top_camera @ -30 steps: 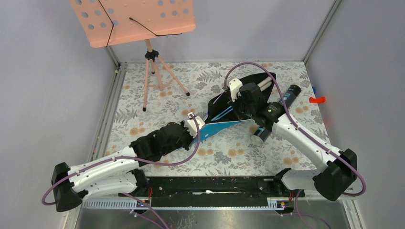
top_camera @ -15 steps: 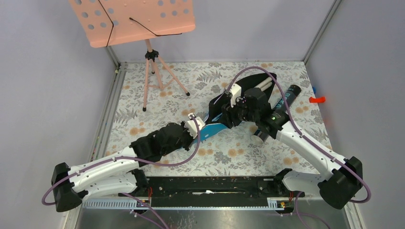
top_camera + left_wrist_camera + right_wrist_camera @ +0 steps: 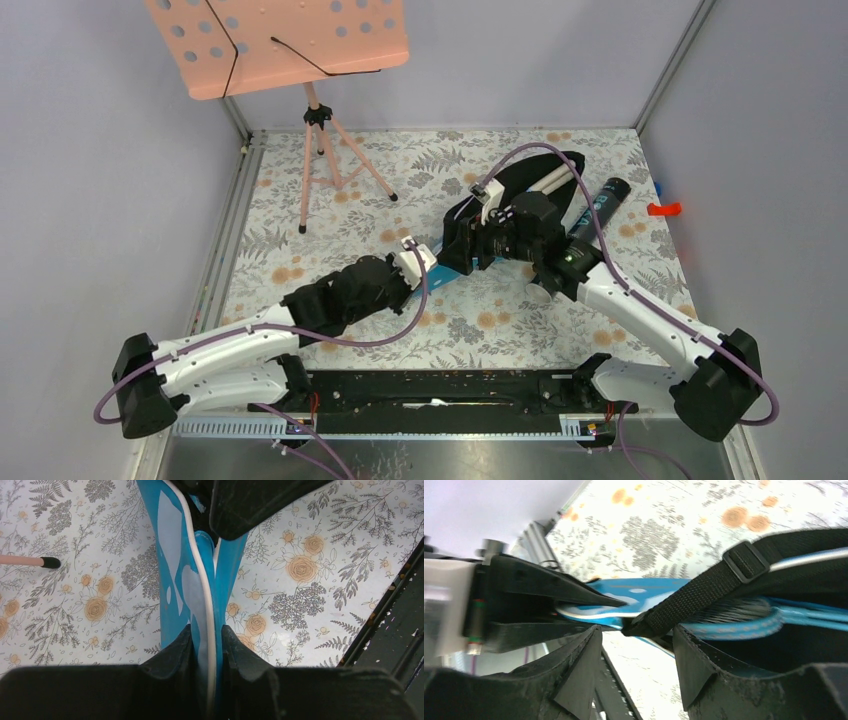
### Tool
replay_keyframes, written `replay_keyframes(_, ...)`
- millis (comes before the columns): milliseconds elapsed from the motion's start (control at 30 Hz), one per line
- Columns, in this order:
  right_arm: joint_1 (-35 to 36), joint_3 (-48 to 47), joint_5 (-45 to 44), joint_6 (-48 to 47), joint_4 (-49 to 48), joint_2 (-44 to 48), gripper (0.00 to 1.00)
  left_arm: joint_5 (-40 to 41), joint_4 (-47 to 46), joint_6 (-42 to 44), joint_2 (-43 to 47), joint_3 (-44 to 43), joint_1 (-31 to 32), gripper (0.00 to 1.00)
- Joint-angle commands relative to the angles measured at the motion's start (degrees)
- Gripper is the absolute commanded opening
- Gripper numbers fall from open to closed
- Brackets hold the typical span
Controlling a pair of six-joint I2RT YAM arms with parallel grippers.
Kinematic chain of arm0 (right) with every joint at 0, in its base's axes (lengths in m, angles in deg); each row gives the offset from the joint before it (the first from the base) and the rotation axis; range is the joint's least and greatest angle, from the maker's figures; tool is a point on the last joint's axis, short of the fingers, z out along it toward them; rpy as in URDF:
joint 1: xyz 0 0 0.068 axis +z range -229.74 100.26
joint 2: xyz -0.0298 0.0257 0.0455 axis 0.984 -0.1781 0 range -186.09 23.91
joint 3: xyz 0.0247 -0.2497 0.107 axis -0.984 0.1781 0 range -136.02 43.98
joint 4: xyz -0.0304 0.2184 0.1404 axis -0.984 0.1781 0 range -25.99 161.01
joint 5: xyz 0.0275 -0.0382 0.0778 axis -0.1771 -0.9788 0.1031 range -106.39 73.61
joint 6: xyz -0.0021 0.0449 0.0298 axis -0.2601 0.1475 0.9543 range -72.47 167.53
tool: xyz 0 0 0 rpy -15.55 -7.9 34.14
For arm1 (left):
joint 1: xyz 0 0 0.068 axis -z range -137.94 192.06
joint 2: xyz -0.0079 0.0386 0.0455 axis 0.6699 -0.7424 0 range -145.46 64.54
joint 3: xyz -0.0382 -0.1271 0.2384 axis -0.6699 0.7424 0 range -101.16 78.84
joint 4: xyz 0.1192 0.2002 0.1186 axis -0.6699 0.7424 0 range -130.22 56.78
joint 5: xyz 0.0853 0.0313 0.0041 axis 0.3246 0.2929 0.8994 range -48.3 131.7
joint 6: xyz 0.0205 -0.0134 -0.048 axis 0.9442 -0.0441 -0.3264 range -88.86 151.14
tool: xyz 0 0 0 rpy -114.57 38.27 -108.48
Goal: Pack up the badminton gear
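1. The blue racket bag (image 3: 452, 264) lies with its near end held up off the floral table cover (image 3: 330, 200) around mid-table, slanting from near-left to far-right. Cream racket handles (image 3: 553, 180) poke out of its black far end, and the dark tube (image 3: 603, 200) lies just beside it on the right.
2. My left gripper (image 3: 206, 636) is pinched on the bag's near tip, one finger on each side of the white-piped edge.
3. My right gripper (image 3: 636, 630) is spread and holds nothing. The black webbing strap (image 3: 696, 592) crosses just ahead of the gap, and light-blue racket frames (image 3: 734, 626) show inside the bag behind it.
4. I judge the bag to be light, thin and floppy, so it will fold rather than slide. The piped edge or the woven strap gives the surest hold, and the strap's buckle would stop a slip. The rackets are stiff, but I would spare their strings and take them by the handles.
5. My left arm reaches low from the near-left, fingers pointing along the bag. My right arm stretches from the near-right across the tube's near end, wrist turned left, so both grippers sit close together over the bag's blue end.
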Motion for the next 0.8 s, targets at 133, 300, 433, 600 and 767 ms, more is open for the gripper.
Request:
replay_keyframes(133,3.58,-0.84,5.5,3.96,-7.59,-1.05,0.53,-3.42,1.92,-2.41,-2.05,0.04,0.76,0.0)
replay_keyframes(300,6.61,-1.2,5.53,-0.38,-9.19,-0.7,0.19,6.28,1.72,-2.55,-3.72,-1.53,2.64,0.0)
replay_keyframes(433,7.04,-2.22,-1.77,-4.94,-7.49,2.49,0.02,32.22,-1.66,0.45,-7.31,-3.36,10.71,0.0)
replay_keyframes(600,7.04,-5.66,-14.78,-9.79,0.62,5.68,0.02,55.3,-12.0,13.64,-15.93,-4.73,18.27,0.0)
replay_keyframes(767,7.03,-2.85,-11.19,-8.13,-0.89,7.34,0.06,58.19,-15.18,16.8,-22.93,-6.89,19.71,0.0)
